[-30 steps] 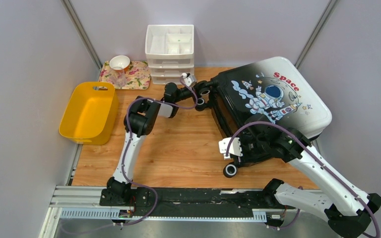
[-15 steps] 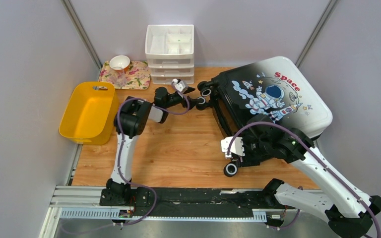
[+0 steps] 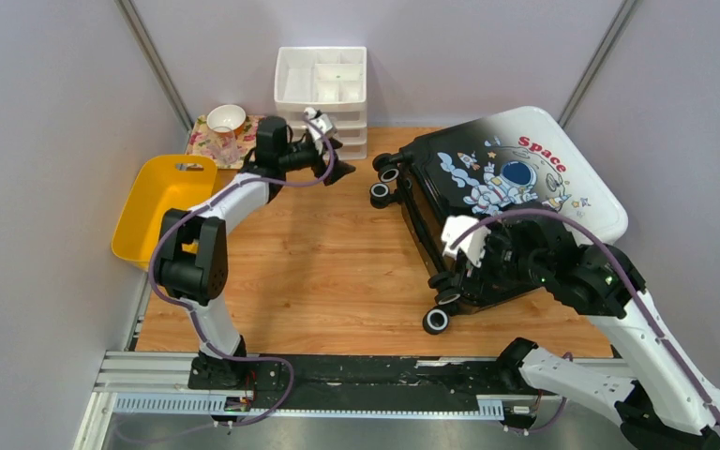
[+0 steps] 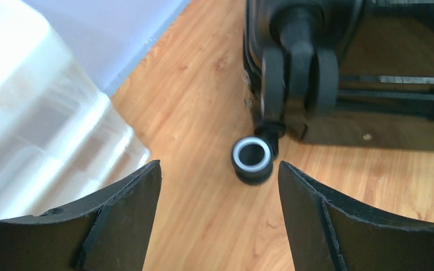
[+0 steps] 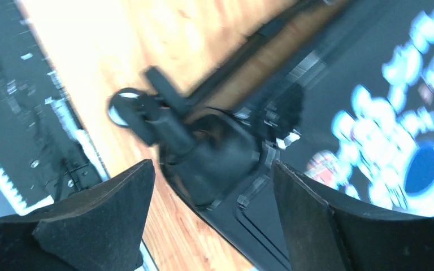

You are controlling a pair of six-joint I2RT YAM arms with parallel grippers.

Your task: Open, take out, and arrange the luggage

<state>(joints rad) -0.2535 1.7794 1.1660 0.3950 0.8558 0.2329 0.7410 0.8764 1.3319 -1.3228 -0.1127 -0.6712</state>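
Note:
The luggage (image 3: 516,187), a white-to-black hard shell with an astronaut "Space" print, lies tilted on the right of the wooden table, wheels towards the middle. My left gripper (image 3: 326,161) hovers open in front of the drawer unit, well left of the far wheels (image 3: 384,183). In the left wrist view, open jaws (image 4: 219,169) frame bare wood, with a wheel (image 4: 252,157) and the luggage's edge (image 4: 344,84) ahead. My right gripper (image 3: 476,255) is open above the luggage's near corner. The blurred right wrist view shows the corner wheel housing (image 5: 215,152) between my open fingers (image 5: 213,169), untouched.
A yellow plastic bin (image 3: 169,211) stands at the table's left edge. A white drawer organizer (image 3: 322,89) is at the back, also seen blurred (image 4: 34,113). Beside it, a floral tray (image 3: 258,142) carries a bowl (image 3: 226,116). Grey walls close in both sides.
My left gripper opened and drew back left from the luggage's far wheels towards the drawer unit. The right gripper opened and rose from the near corner. The luggage barely shifted.

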